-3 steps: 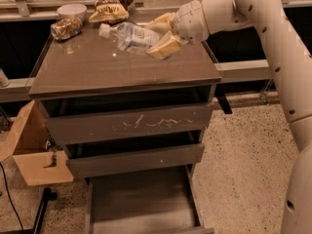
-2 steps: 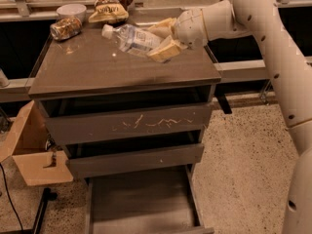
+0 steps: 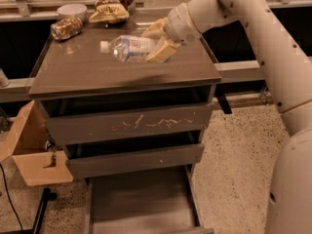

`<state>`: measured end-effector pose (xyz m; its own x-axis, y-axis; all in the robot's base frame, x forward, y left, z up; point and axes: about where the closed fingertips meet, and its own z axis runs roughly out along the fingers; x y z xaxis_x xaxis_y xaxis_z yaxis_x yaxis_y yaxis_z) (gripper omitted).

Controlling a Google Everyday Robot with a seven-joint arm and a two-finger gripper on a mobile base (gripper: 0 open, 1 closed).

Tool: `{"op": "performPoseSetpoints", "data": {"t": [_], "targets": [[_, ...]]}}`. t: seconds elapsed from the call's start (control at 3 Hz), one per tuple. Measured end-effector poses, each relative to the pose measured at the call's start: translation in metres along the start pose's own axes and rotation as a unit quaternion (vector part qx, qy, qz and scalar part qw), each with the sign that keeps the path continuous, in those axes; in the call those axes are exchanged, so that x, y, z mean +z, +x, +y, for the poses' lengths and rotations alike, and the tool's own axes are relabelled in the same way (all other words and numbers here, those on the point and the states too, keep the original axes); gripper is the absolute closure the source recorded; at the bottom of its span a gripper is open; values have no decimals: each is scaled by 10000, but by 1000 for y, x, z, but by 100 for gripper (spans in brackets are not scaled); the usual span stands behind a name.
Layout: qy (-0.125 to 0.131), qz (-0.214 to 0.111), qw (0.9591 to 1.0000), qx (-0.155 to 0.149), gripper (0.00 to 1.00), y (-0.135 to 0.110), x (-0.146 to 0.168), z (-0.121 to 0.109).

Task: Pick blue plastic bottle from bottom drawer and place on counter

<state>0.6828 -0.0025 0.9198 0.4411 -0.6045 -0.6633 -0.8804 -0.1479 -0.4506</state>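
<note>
Lower and a little further left than 0.7 s ago, the arm (image 3: 253, 28) reaches over the counter (image 3: 97, 74) from the right. Below, the bottom drawer (image 3: 141, 204) stands pulled out. The gripper (image 3: 147, 46) has its jaws clamped on the bottle (image 3: 129, 48), which lies level, cap to the left, on or just above the counter; I cannot tell which. A can (image 3: 66, 28) lies at the far left corner.

Arm: white, reaching in from the right, forearm sloping down to the left.
Wrist: turned to point left.
Gripper (image 3: 156, 41): low over the counter (image 3: 97, 72), tan fingers (image 3: 162, 51) clamped on the blue plastic bottle (image 3: 127, 48).
</note>
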Motion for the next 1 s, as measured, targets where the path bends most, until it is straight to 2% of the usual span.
{"op": "performPoseSetpoints", "data": {"t": [0.33, 0.67, 1.0], "targets": [[-349, 879, 9952, -239, 100, 10, 6, 1], [-556, 1465, 9872, -295, 100, 23, 7, -2], [-598, 1754, 9825, -215, 100, 38, 8, -10]]}}
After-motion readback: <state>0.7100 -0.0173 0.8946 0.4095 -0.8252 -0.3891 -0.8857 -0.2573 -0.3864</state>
